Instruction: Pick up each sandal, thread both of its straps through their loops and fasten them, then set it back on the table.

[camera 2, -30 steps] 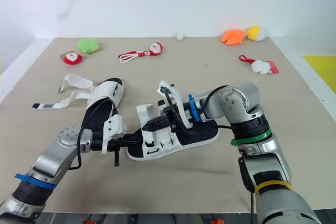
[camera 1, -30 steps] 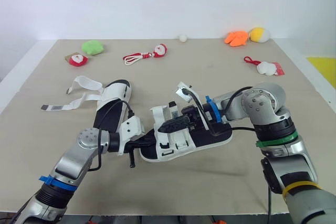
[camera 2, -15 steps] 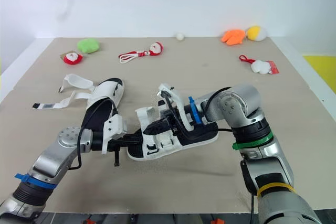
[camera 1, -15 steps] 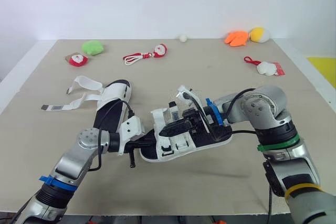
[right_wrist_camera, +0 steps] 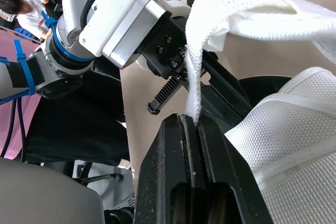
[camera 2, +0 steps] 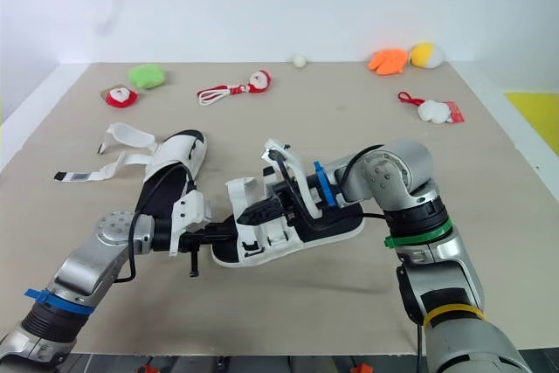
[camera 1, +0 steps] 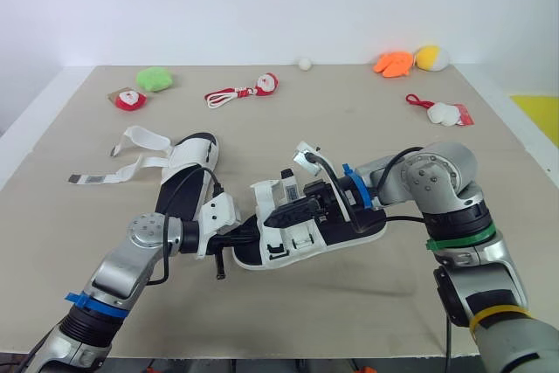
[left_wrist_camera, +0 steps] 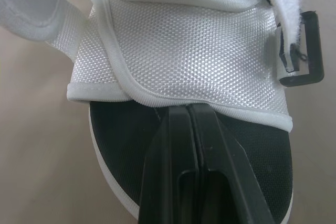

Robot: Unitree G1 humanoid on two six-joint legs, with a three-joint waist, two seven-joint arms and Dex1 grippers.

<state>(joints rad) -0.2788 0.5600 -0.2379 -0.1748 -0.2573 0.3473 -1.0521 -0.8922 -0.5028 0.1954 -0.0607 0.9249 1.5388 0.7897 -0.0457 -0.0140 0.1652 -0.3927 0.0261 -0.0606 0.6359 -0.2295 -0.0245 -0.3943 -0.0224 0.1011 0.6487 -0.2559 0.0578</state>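
Right fingers (right_wrist_camera: 168, 171) are pinching one sandal's (camera 1: 371, 226) unthreaded strap (right_wrist_camera: 197, 77); closed left fingers (left_wrist_camera: 173, 150) are pinning its sole (left_wrist_camera: 118, 145); other sandal (camera 1: 188, 176) is waiting.

No legible txt, brands, nos. or signs; small tag (camera 1: 87, 179) on loose strap (camera 1: 131, 169) too blurry.

Sandal (left_wrist_camera: 184, 51): white woven mesh cloth, matt black footbed.

Head eyes overlook the table (camera 1: 349, 128); wrist cameras closely face the sandal (left_wrist_camera: 184, 51).
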